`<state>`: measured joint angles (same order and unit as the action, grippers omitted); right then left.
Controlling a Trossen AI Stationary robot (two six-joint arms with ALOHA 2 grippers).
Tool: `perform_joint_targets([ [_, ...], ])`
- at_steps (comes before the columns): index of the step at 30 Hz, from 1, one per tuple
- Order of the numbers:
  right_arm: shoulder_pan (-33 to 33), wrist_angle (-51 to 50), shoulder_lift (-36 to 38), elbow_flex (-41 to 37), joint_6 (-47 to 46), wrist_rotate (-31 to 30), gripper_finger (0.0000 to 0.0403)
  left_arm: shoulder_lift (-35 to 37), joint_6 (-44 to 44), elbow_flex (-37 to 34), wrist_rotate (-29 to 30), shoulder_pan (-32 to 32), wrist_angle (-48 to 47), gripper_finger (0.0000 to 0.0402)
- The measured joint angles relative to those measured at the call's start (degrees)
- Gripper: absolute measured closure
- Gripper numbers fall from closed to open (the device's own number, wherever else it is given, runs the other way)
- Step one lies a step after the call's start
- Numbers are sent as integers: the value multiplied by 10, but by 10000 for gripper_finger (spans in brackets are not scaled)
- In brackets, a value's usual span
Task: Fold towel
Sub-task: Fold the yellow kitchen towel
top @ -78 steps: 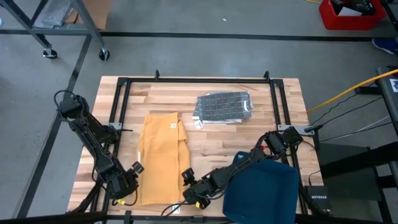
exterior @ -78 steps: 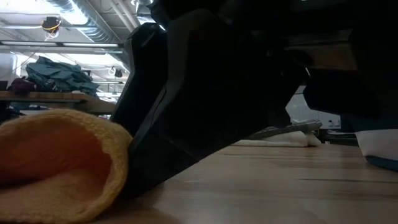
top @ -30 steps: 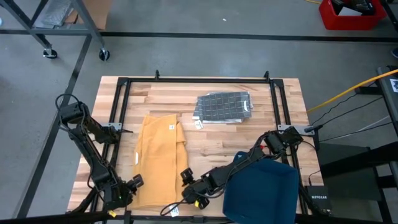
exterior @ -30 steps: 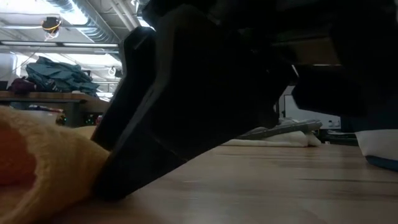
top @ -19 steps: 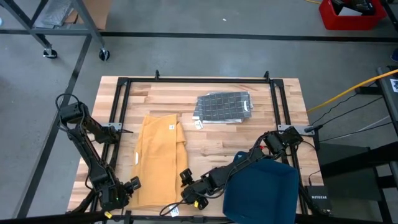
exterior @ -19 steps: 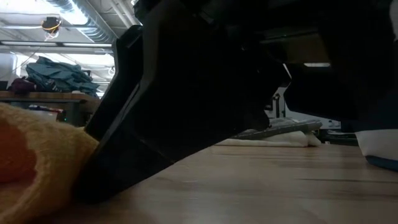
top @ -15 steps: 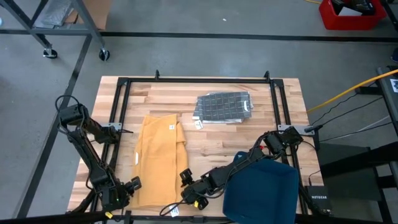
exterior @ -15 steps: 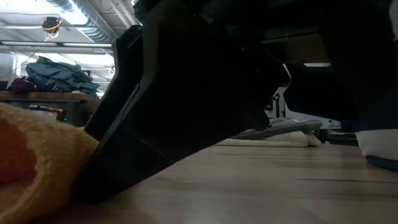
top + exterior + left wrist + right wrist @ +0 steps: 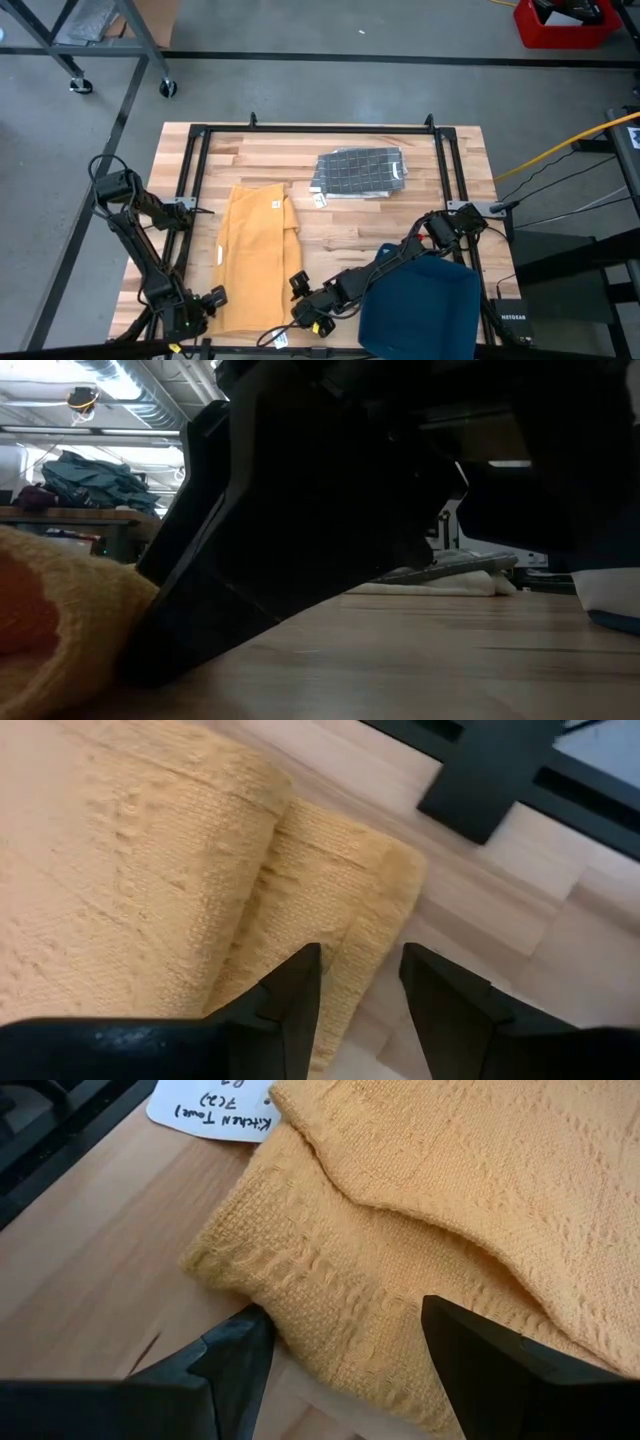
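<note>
The yellow towel [image 9: 255, 255] lies in the lower left-centre of the high view on the wooden table [image 9: 340, 210], folded lengthwise into a long doubled strip with a small white label near its upper right corner. Its weave is coarse and nubby, and at the lower end the layers show as soft rolled edges. The left hand [image 9: 360, 985] sits at the towel's lower left corner, its fingers narrowly parted astride the folded edge, gripping nothing. The right hand [image 9: 345, 1335] sits at the lower right corner, fingers spread wide over the corner beside a handwritten paper tag [image 9: 215, 1110], also empty.
</note>
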<state>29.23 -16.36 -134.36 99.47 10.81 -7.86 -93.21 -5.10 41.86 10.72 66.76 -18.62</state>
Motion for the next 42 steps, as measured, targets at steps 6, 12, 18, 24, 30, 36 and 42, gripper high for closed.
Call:
perform_joint_targets([
  [6, 0, 0, 0, 0, 0, 0, 146, -1, -38, 0, 7, -12, 6, 265],
  [12, 0, -1, 0, 0, 0, 1, 177, -2, -72, -1, 17, -13, 7, 284],
  [18, 0, -1, 0, 0, -3, 30, 236, -3, -115, -1, 24, -14, 11, 331],
  [24, 0, 0, 1, 0, -50, 30, 309, -3, -142, -1, 30, -15, 18, 388],
  [30, 0, 9, 1, 0, -172, 30, 393, -2, -232, -1, 47, -14, 17, 397],
  [36, 5, 65, 2, 1, -303, 56, 394, 6, -355, 6, 57, 11, 12, 400],
  [42, 31, 132, 2, 1, -378, 86, 397, 11, -371, 56, 60, 51, 7, 401],
])
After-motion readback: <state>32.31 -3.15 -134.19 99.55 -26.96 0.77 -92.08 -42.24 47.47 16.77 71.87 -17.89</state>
